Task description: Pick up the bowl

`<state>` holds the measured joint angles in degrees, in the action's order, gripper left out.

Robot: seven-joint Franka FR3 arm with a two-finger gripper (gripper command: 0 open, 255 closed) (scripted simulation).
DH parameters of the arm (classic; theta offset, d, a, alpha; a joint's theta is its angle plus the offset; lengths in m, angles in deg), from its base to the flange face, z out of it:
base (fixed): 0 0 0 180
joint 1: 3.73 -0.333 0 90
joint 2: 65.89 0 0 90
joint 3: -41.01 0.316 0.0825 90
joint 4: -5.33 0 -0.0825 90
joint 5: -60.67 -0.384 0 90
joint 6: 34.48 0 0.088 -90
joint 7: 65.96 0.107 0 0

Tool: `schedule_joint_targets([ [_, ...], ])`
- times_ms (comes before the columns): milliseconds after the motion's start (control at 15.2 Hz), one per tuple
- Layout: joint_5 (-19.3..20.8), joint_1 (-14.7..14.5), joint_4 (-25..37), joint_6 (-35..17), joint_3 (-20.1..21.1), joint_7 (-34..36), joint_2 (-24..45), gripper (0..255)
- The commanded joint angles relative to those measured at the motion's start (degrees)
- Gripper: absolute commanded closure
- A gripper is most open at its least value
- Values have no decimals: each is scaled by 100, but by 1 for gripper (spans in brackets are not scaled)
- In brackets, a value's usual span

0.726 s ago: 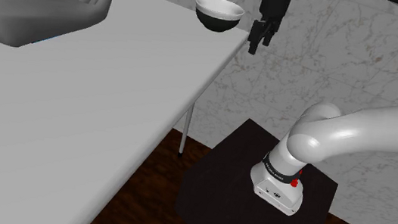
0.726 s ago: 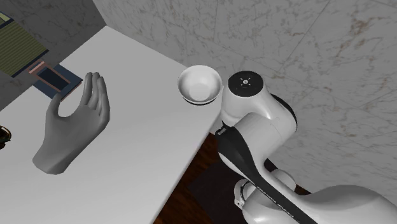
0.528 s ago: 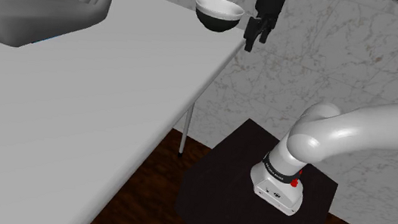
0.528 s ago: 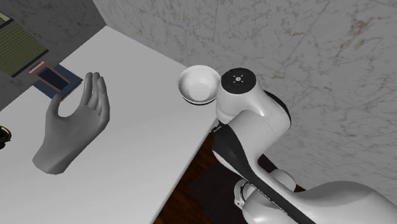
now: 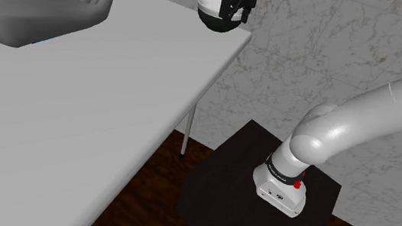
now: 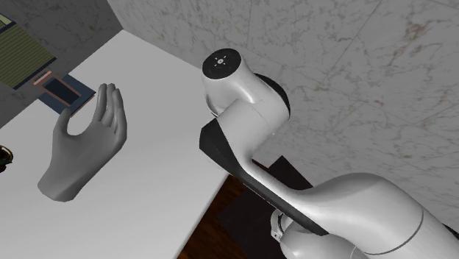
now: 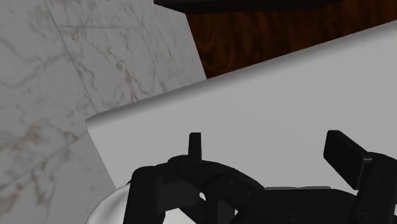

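We log the bowl (image 5: 211, 17), dark-sided with a pale rim, resting on the white counter (image 5: 115, 107) at its far corner, toward 12 o'clock in the shoulder view; we judge it not yet lifted. The claw (image 5: 233, 12) hangs over the bowl's 3 o'clock rim, its fingers spread and clasping nothing in the wrist view, so the approach looks nearly done while closing and lifting remain. A grey model hand (image 5: 41, 7) lies well apart at the bowl's 9 o'clock.
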<state>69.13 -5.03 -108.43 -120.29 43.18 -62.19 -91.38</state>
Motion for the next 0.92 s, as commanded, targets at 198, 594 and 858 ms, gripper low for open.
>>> schedule_joint_targets([
  [198, 235, 0, 1359, 229, 287, 391, 1166, 0],
  [594, 541, -58, 2636, 533, 482, 692, 2201, 0],
  [858, 518, -51, 2182, 200, 468, 752, 2083, 0],
])
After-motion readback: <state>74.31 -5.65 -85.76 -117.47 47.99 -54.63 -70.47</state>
